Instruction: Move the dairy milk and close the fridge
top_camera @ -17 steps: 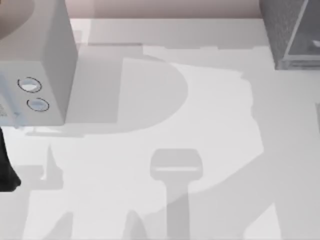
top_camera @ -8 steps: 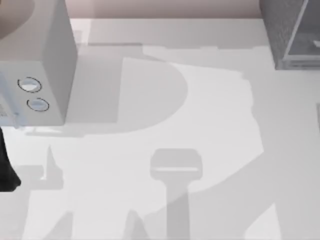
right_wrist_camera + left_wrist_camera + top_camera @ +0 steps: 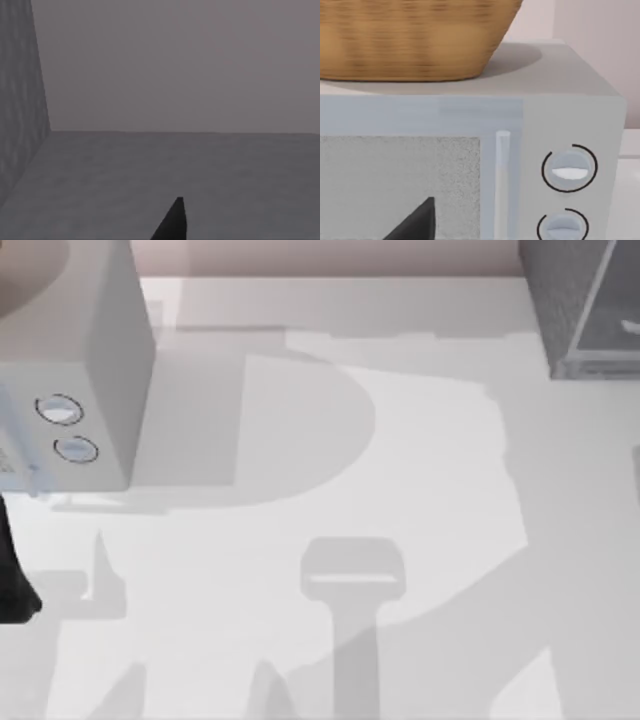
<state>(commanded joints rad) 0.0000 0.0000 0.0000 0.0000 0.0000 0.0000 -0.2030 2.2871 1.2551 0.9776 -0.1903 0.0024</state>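
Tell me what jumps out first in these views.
The light grey box with two dials dominates the table's far left, and the left wrist view shows a wicker basket sitting on top of it. The dark speckled fridge fills the far right corner, its dark grey front edged by a thin light strip.

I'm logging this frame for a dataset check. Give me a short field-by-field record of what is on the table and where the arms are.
table: white top, crossed by grey shadows
microwave: light grey box with two round dials at the table's left; door with a vertical handle
basket: wicker, sitting on top of the microwave
fridge: dark grey speckled cabinet at the far right corner
milk: not seen
left arm: dark part at the left edge, facing the microwave door
right arm: one dark fingertip over a dim grey surface
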